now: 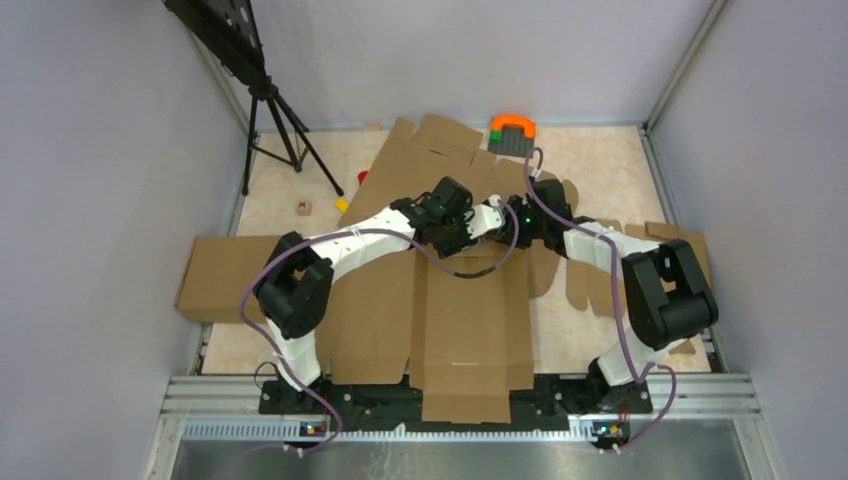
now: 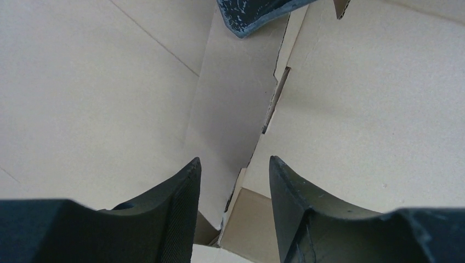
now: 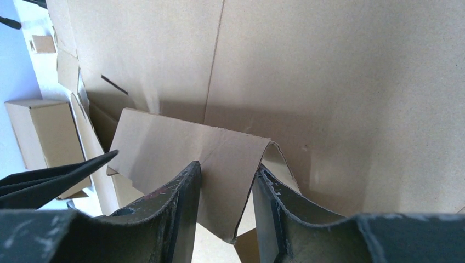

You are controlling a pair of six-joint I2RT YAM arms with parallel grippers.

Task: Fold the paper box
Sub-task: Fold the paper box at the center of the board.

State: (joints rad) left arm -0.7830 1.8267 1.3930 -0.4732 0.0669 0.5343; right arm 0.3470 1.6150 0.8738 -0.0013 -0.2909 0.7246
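Paper box [image 1: 465,330]: a large brown die-cut sheet lying opened out on the bench [image 1: 610,170]. It occupies the centre and runs from the near edge, between the two arm bases, to the far side. Crease lines and slits are visible on its panels. Both arms reach inward over its middle and their wrists meet there.

Left gripper [image 2: 233,164]: it is positioned above the sheet, pointing down at a seam where a narrow panel meets a wider one. Its fingers [image 2: 175,213] stand moderately apart. The cut edge of the cardboard passes under the gap and nothing is seen pinched between them. A dark finger of the other arm enters at the top of this view.

Right gripper [image 3: 227,170]: its fingers [image 3: 183,208] are narrow and set on either side of a bent flap [image 3: 181,148] of the sheet. The flap rises from the panel and folds over at a ridge beside the right-hand finger. The fingers are not pinching the flap, so the gripper is recorded as holding nothing.

Other items noted:
- A smaller cardboard slab [image 1: 215,275] lies at the left, partly under the left arm's elbow.
- A black tripod [image 1: 272,120] stands at the far left corner.
- An orange-handled object [image 1: 512,130] sits at the far edge, just beyond the sheet.
- A few small coloured pieces [image 1: 342,205] lie left of the far flaps. They are too small to identify.
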